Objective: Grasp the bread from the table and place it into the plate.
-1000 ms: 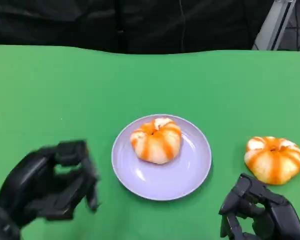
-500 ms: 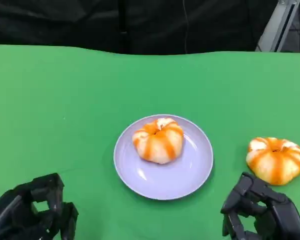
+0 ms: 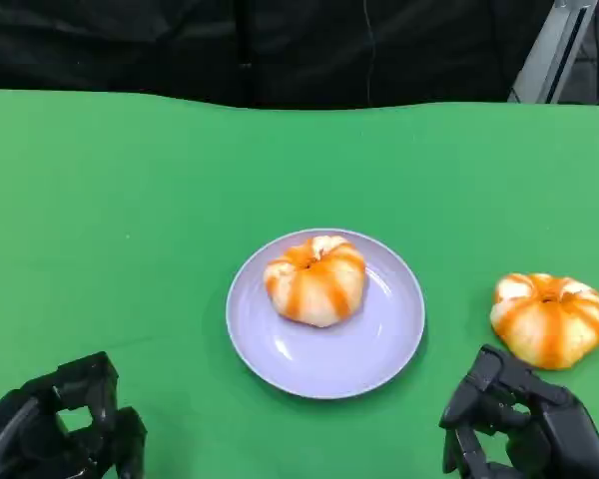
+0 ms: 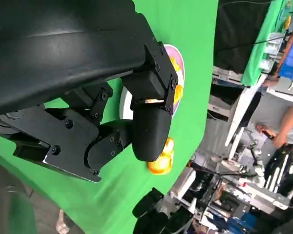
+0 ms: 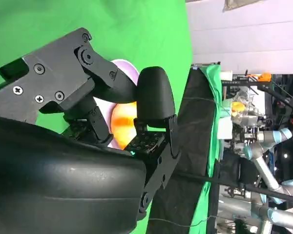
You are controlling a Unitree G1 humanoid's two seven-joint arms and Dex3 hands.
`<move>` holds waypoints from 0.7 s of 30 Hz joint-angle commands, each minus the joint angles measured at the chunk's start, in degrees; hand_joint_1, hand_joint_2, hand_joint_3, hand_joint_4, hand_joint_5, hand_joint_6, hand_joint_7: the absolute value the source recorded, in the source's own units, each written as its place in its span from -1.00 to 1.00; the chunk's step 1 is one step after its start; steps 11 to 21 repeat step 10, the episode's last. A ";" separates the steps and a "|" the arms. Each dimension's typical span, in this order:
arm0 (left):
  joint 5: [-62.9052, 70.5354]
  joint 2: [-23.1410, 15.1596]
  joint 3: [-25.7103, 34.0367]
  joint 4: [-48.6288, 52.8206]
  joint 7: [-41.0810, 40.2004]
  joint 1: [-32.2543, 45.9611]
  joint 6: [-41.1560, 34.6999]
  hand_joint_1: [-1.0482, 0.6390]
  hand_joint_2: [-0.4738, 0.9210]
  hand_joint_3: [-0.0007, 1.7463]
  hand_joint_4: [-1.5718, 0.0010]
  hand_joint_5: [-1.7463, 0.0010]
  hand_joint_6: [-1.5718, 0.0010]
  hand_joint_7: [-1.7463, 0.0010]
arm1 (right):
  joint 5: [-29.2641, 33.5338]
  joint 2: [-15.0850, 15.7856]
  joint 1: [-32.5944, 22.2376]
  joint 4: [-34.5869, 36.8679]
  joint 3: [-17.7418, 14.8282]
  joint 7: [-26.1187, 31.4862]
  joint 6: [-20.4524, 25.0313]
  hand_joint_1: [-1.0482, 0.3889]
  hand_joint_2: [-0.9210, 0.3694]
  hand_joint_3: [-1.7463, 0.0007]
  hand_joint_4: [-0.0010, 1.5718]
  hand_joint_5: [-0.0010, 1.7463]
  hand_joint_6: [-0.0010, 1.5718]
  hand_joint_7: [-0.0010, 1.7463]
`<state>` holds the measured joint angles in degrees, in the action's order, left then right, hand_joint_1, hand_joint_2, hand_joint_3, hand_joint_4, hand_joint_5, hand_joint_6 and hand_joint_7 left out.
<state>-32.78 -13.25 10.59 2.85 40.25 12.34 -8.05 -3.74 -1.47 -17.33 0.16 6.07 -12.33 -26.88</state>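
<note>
Left robot hand (image 3: 55,429) withdrawn to the near-left corner since a second ago; both bread pieces unmoved.
Left robot hand empty, fingers curled in. Right robot hand (image 3: 519,424) at the near right, fingers curled on nothing, just short of the loose bread (image 3: 547,318) on the green worktop (image 3: 130,200). Second bread (image 3: 314,278) sits on the lilac plate (image 3: 379,344) at centre.

One bread (image 3: 314,278) on the plate (image 3: 379,344), another bread (image 3: 547,317) right of it.
</note>
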 commanded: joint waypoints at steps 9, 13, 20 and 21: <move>1.25 0.57 0.57 -1.27 -1.84 -0.41 -0.11 0.18 0.59 0.25 -0.13 -1.00 -0.05 -0.86 | -1.00 0.82 -0.76 -0.41 -0.53 -0.27 -1.04 0.25 -0.49 -0.30 0.01 1.00 -0.08 0.78; 1.22 0.61 0.59 -1.37 -1.97 -0.37 -0.14 0.19 0.57 0.29 -0.13 -1.00 -0.06 -0.86 | -0.94 0.82 -0.77 -0.33 -0.50 -0.31 -1.24 0.24 -0.49 -0.30 0.01 1.00 -0.08 0.78; 1.22 0.61 0.59 -1.37 -1.97 -0.37 -0.14 0.19 0.57 0.29 -0.13 -1.00 -0.06 -0.86 | -0.94 0.82 -0.77 -0.33 -0.50 -0.31 -1.24 0.24 -0.49 -0.30 0.01 1.00 -0.08 0.78; 1.22 0.61 0.59 -1.37 -1.97 -0.37 -0.14 0.19 0.57 0.29 -0.13 -1.00 -0.06 -0.86 | -0.94 0.82 -0.77 -0.33 -0.50 -0.31 -1.24 0.24 -0.49 -0.30 0.01 1.00 -0.08 0.78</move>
